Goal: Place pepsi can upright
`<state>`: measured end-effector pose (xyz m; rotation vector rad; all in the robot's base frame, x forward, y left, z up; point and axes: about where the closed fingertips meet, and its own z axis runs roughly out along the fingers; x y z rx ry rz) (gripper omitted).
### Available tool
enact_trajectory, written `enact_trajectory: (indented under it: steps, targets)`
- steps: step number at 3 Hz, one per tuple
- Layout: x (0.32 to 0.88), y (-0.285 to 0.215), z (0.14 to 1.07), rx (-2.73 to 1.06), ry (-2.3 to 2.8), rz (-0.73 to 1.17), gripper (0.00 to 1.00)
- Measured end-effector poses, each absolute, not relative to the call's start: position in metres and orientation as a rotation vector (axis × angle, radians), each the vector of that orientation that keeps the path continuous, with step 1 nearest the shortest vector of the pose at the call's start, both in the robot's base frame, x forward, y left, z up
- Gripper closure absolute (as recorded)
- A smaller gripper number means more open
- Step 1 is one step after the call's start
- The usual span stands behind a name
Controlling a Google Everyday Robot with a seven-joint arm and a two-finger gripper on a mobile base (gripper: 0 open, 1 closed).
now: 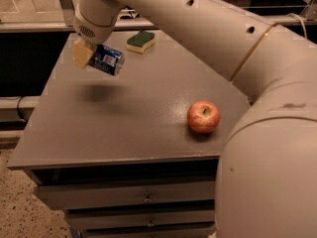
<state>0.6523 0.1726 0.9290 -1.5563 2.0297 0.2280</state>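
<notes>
Hanging over the left part of the grey metal table (124, 133), the cream two-finger gripper (93, 57) is clamped on the small dark blue pepsi can (108, 60). The can lies sideways in the air, clear of the surface. Further right, a green-and-yellow sponge (140, 40) rests near the far edge, and a round red apple (203, 117) sits toward the front right.

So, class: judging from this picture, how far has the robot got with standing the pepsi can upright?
Done: the claw has the pepsi can gripped and raised over the far left of the table, with its shadow below. In hand: the can hangs tilted, nearly on its side. Left: turn it upright, set it down away from the apple and sponge, and release.
</notes>
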Motion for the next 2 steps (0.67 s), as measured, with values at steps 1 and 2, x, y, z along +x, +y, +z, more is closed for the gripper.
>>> enact_trajectory:
  steps: [1, 2]
  targets:
    - [0.652, 0.170, 0.942, -1.508, 1.853, 0.424, 1.00]
    - [0.647, 0.156, 0.963, -1.461, 1.758, 0.493, 1.00]
